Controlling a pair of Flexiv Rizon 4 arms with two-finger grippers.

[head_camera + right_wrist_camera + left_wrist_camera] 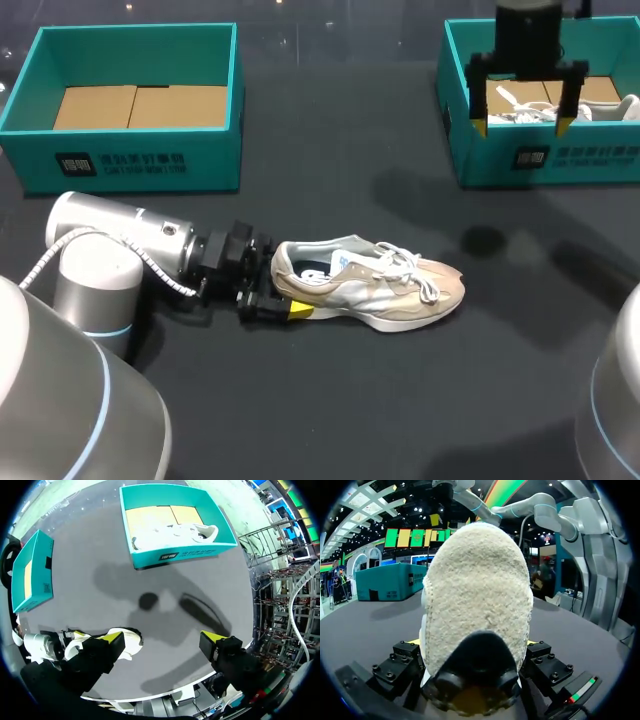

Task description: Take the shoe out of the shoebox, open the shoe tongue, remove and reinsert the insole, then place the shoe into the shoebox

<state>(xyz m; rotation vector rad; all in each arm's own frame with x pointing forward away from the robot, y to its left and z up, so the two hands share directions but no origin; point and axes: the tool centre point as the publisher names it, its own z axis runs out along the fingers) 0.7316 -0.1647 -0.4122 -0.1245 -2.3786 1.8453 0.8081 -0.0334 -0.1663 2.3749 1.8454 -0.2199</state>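
Note:
A beige and white sneaker stands upright on the black table, toe pointing right. My left gripper lies low on the table at its heel. In the left wrist view the fuzzy heel stands between the open fingers of the left gripper; I cannot make out a grip. My right gripper hangs open and empty high over the table in front of the right teal shoebox. From the right wrist view, the right gripper looks down on the sneaker and that shoebox.
A second white shoe lies in the right shoebox on brown cardboard. A second teal shoebox at the back left holds only cardboard. My left arm lies along the table's left side.

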